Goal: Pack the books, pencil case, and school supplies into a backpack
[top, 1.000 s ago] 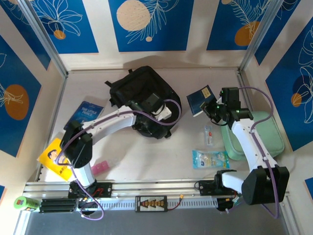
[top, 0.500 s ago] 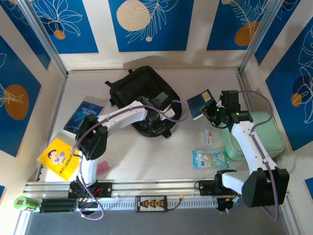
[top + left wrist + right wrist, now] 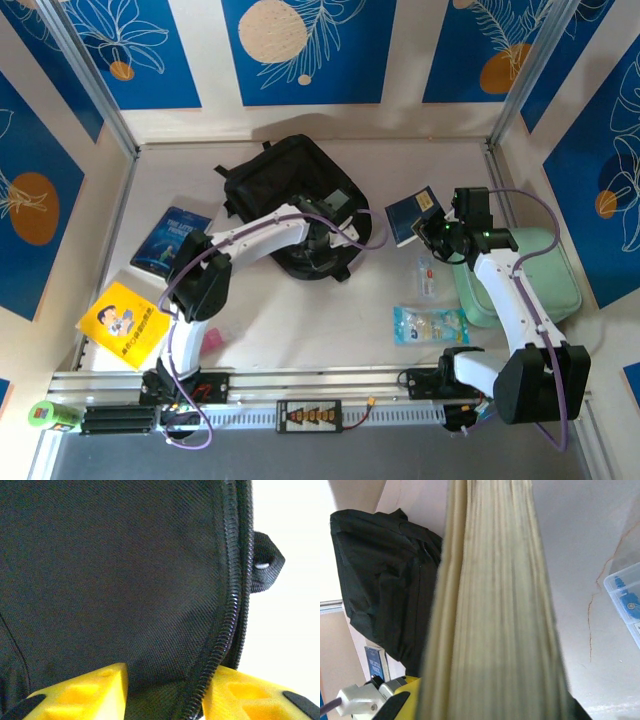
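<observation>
The large black soft fabric backpack [image 3: 285, 190] lies at the middle rear of the pale desk [image 3: 300, 320]. Its inside is hidden, so what it holds cannot be told. The left claw [image 3: 165, 700] sits at the backpack's near edge, with its yellow fingers [image 3: 85, 692] apart on either side of the zip line. Whether they pinch the fabric I cannot tell.

The mint-green rectangular case [image 3: 545, 270] lies at the right, partly covered by the right arm, its contents unseen. The right claw [image 3: 437, 228] is clamped on a thick dark blue book with a pale page block [image 3: 410, 212], held tilted between backpack and case.

A thick dark blue pictured book [image 3: 172, 238] and a thin yellow cartoon-cover book [image 3: 125, 322] lie flat at the left, apart from each other. A clear packet [image 3: 430, 325] near the case holds small pale and blue pieces, too small to make out.
</observation>
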### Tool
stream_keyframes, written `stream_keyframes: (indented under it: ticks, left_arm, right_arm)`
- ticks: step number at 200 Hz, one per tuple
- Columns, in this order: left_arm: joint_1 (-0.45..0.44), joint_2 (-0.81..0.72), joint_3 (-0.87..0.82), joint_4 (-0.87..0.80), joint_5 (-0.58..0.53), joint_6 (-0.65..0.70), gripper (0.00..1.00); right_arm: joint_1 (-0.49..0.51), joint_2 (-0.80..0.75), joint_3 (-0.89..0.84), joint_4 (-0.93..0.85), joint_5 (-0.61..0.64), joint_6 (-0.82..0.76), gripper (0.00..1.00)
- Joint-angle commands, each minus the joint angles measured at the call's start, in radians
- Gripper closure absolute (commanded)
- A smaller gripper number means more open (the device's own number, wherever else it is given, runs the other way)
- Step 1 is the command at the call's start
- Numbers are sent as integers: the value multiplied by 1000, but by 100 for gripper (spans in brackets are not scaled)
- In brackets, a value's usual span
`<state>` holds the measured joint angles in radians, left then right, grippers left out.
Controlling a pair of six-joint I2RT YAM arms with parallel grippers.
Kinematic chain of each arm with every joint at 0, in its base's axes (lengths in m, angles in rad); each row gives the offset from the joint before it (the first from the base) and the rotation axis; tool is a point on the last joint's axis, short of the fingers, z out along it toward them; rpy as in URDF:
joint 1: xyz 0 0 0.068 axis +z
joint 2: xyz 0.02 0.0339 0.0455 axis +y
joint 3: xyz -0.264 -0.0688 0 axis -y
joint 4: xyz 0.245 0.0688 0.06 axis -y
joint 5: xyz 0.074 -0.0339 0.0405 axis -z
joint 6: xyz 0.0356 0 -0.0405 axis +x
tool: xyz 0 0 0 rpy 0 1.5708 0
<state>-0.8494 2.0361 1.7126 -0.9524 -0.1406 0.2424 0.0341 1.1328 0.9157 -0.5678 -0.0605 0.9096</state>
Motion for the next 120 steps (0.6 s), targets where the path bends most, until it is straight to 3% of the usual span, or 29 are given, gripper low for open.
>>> stream_keyframes:
  ticks: [1, 32, 80, 120]
  left_arm:
    - [-9, 22, 49, -40, -30, 17, 65]
    - [-11, 42, 71, -60, -20, 23, 70]
    - [-29, 79, 67, -94, -69, 66, 61]
    - [-36, 41, 70, -54, -111, 83, 79]
  right_arm:
    - [-5, -35, -12, 32, -27, 18, 100]
    - [-6, -37, -21, 39, -30, 19, 100]
    - [-3, -45, -33, 42, -28, 26, 100]
    - [-3, -46, -35, 38, -29, 27, 100]
